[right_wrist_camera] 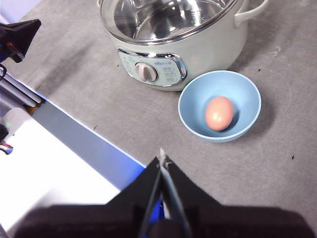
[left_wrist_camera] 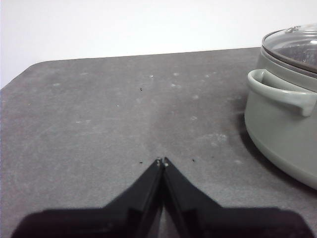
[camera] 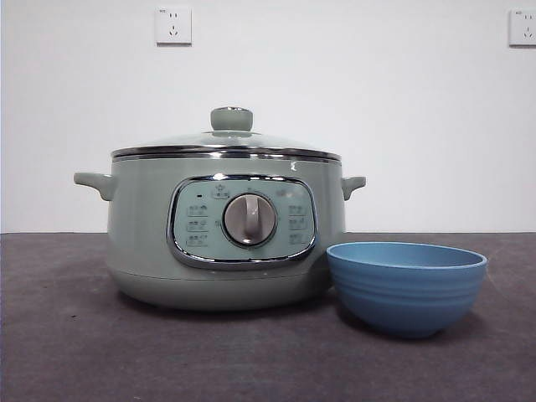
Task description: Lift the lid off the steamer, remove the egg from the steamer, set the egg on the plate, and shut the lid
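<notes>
Ribbed matte plate (right_wrist_camera: 219, 105), smooth egg (right_wrist_camera: 219, 113)

dark grey table (camera: 75, 335) | white wall (camera: 352, 84) | two sockets (camera: 173, 25)

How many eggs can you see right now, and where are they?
1. The egg lies in the plate, beside the steamer. Through the lid only bare steel shows, though part of the steamer's inside is out of frame.
</notes>
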{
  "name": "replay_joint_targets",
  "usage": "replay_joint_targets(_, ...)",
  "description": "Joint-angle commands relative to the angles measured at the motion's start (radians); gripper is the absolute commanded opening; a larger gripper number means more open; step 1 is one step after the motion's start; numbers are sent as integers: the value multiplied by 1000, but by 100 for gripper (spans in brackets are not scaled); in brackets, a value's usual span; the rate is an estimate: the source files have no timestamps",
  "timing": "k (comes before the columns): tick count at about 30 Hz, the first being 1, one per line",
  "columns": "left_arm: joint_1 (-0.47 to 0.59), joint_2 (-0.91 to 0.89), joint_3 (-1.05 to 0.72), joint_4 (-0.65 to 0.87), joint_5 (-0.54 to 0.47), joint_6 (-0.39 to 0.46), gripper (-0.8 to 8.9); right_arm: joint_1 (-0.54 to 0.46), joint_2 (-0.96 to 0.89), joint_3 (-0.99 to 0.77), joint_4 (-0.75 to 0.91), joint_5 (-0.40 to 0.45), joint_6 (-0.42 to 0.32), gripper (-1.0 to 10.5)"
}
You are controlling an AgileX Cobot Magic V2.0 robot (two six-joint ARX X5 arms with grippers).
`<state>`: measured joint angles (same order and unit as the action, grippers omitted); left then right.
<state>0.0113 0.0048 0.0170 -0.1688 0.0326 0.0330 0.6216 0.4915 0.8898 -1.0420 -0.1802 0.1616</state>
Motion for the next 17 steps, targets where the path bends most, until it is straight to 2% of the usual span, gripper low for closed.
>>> replay_joint_targets(1,3,-2,-14,3,-3,-7,-3,2,-1,-2,7,3,6,3)
replay_joint_targets(16,3,-2,-14,3,-3,-7,-3,-3,-2,-2,7,3,6,3)
replay_joint_targets(17,3,-2,-14,3,-3,-7,-3,-12,-8,-2,8,5,-24,3)
